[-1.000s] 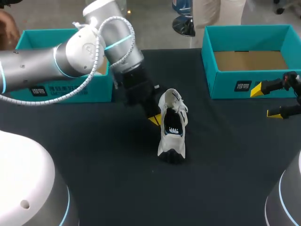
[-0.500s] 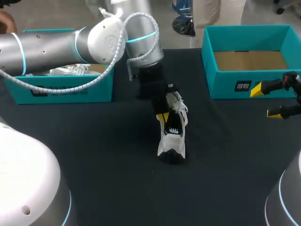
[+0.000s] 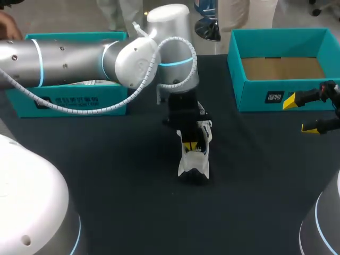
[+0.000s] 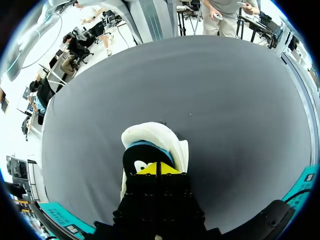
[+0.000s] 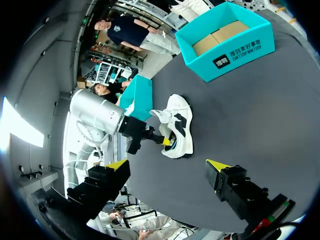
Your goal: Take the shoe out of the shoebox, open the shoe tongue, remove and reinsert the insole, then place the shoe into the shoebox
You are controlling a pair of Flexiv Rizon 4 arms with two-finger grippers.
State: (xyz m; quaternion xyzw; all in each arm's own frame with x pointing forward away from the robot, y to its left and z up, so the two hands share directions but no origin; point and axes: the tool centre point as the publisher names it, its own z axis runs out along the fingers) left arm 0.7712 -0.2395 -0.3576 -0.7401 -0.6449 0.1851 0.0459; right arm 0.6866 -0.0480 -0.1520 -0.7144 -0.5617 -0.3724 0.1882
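A white shoe (image 3: pixel 194 163) with a dark sole stands upright in the middle of the black table, its heel toward me. My left arm reaches across from the left. My left gripper (image 3: pixel 188 144) points down into the shoe's opening. In the left wrist view, that gripper (image 4: pixel 156 169) is shut, its yellow tips together just over the dark insole (image 4: pixel 139 163) inside the white collar (image 4: pixel 150 135). I cannot see anything pinched between them. My right gripper (image 3: pixel 300 114) hangs open at the table's right side, far from the shoe (image 5: pixel 178 125).
An open teal shoebox (image 3: pixel 255 95) with a brown cardboard floor stands at the back right, next to my right gripper. A second teal box (image 3: pixel 69 101) with white paper inside stands at the back left, behind my left arm.
My left arm swung to the right, and its shut gripper went from the shoe's left side to above and into the opening. The shoe and the right arm stayed put.
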